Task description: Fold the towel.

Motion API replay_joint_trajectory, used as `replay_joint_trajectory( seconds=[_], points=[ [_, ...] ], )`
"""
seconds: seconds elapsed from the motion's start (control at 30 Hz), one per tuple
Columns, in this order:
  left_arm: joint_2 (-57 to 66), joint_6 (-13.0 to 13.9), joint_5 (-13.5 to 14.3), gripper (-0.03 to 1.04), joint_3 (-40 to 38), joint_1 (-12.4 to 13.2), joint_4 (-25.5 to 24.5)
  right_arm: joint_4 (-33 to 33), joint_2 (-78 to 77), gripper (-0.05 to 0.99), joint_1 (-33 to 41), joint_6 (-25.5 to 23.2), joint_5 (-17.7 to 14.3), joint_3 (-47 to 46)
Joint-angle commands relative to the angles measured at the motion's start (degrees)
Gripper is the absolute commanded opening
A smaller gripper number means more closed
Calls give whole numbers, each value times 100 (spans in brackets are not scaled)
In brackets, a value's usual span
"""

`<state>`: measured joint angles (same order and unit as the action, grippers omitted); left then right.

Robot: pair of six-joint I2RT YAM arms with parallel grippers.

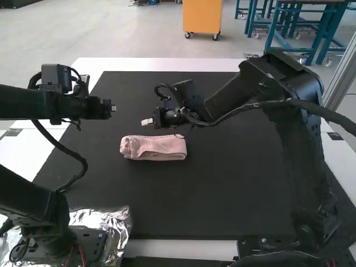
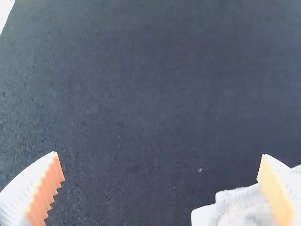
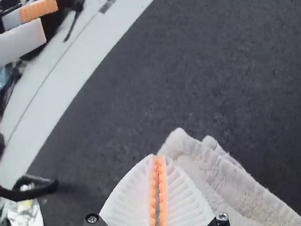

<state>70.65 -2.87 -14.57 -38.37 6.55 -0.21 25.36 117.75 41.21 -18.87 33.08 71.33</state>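
The pink towel (image 1: 154, 148) lies folded into a narrow, layered strip on the black mat. Left of it and a little farther forward, my left gripper (image 1: 113, 108) hangs above the mat. My right gripper (image 1: 147, 122) is just beyond the towel's far edge. In the left wrist view, the left gripper (image 2: 162, 174) stands wide open, with a corner of the towel (image 2: 235, 207) behind one finger. The right wrist view has the right gripper (image 3: 158, 157) shut, its orange pads together with no cloth between them, beside the towel's layered end (image 3: 207, 165).
The black mat (image 1: 211, 194) covers most of the white table (image 1: 161, 64). Crumpled foil (image 1: 119, 222) lies at the left arm's base. The right arm stretches across the mat's right half, and a cable loops below the left arm.
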Motion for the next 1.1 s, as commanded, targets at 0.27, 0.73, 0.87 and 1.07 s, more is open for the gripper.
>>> replay_joint_trajectory(
  seconds=[0.27, 0.73, 0.87, 1.07],
  points=[
    [-922, -161, 156, 97, -1349, -233, -682, -1113, -3136, 92, -948, -11, -478, 452],
    [-3119, -767, 253, 97, -1973, -532, -454, -2264, -7284, 92, -2899, 674, -1849, -471],
    [-3936, -978, 94, 97, -1788, -532, -366, -2484, -8629, 92, -3374, 815, -1867, -1007],
    [-5492, -978, 24, 97, -1111, -540, -419, -2958, -10686, 92, -3814, 824, -1963, -1728]
  ],
)
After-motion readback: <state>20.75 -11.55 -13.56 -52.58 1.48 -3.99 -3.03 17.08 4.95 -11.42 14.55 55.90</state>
